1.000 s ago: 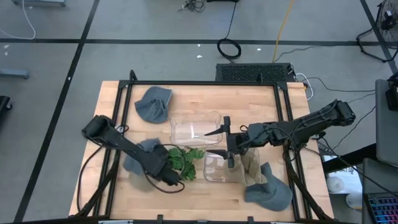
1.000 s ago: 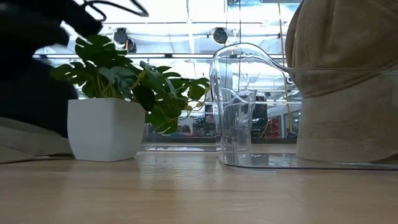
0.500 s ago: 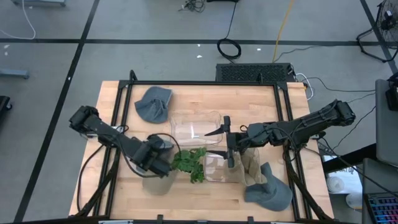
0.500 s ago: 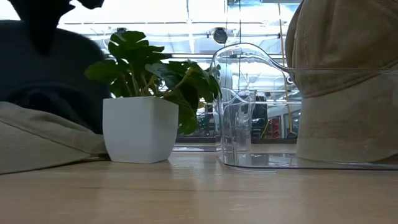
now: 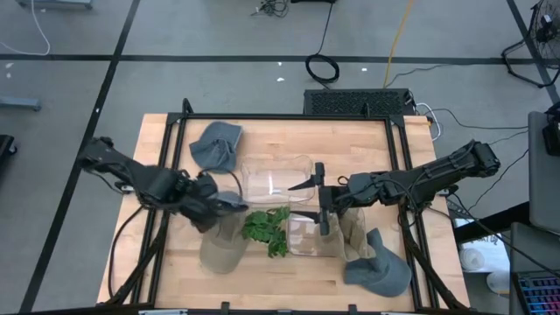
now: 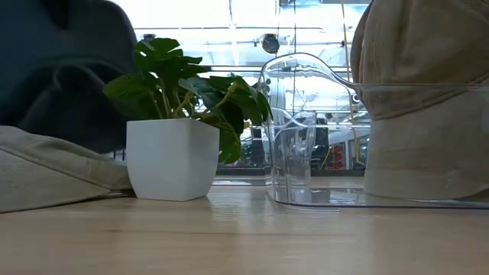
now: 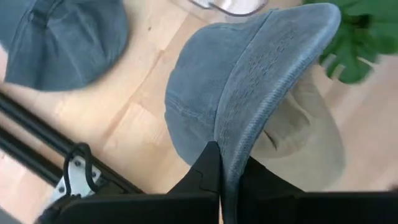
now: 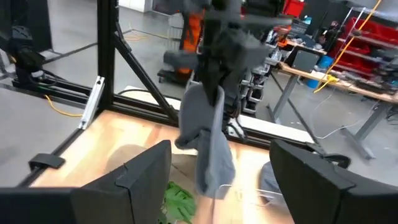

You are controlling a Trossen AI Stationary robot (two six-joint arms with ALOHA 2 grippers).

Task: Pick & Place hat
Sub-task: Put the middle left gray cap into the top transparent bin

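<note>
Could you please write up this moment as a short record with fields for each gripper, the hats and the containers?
left gripper: shut on the brim of the blue-grey hat, lifted above the table's left part
right gripper: open, holding nothing, over the clear bins
khaki hat on table: lying beside the potted plant
other grey hats: one at the far left, one at the near right
clear bins: far bin looks empty; near bin holds a khaki hat
</note>
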